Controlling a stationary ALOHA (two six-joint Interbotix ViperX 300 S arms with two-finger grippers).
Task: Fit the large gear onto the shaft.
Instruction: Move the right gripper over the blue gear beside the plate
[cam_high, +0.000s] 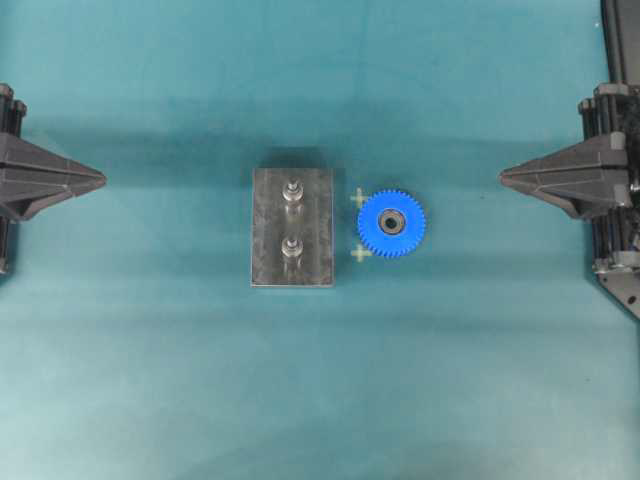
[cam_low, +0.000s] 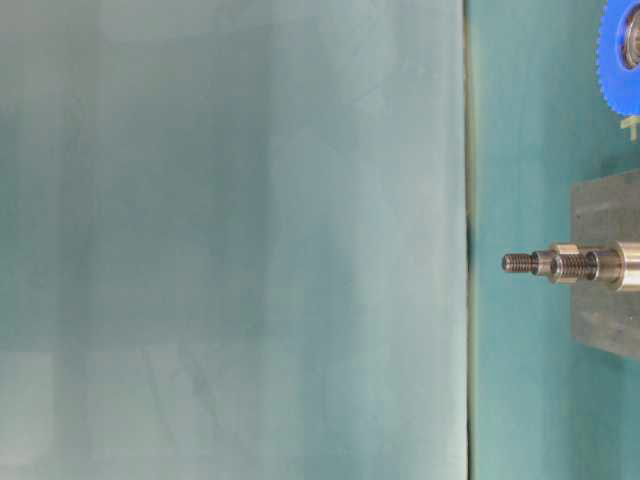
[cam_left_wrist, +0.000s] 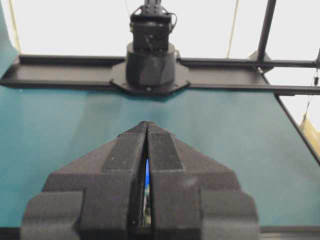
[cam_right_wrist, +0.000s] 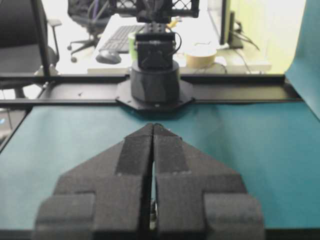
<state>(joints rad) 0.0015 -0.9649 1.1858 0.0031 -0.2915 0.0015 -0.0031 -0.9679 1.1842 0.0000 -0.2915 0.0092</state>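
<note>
The large gear (cam_high: 391, 223), bright blue with a dark hub, lies flat on the teal mat just right of the dark grey plate (cam_high: 270, 250); its edge also shows in the table-level view as the large gear (cam_low: 622, 55). Two silvery posts stand on the plate: one shaft (cam_high: 292, 192) at the back, a second shaft (cam_high: 292, 249) nearer the front. In the table-level view a shaft (cam_low: 560, 265) shows side on. My left gripper (cam_high: 103, 179) rests far left, shut and empty. My right gripper (cam_high: 502, 177) rests far right, shut and empty. Both wrist views show fingertips pressed together: left gripper (cam_left_wrist: 147, 123), right gripper (cam_right_wrist: 153, 126).
Two small pale cross marks (cam_high: 360, 198) lie on the mat beside the gear. The opposite arm's black base (cam_left_wrist: 150, 62) and rail stand at the mat's far edge in the left wrist view; the other arm's base (cam_right_wrist: 155, 75) does likewise in the right wrist view.
</note>
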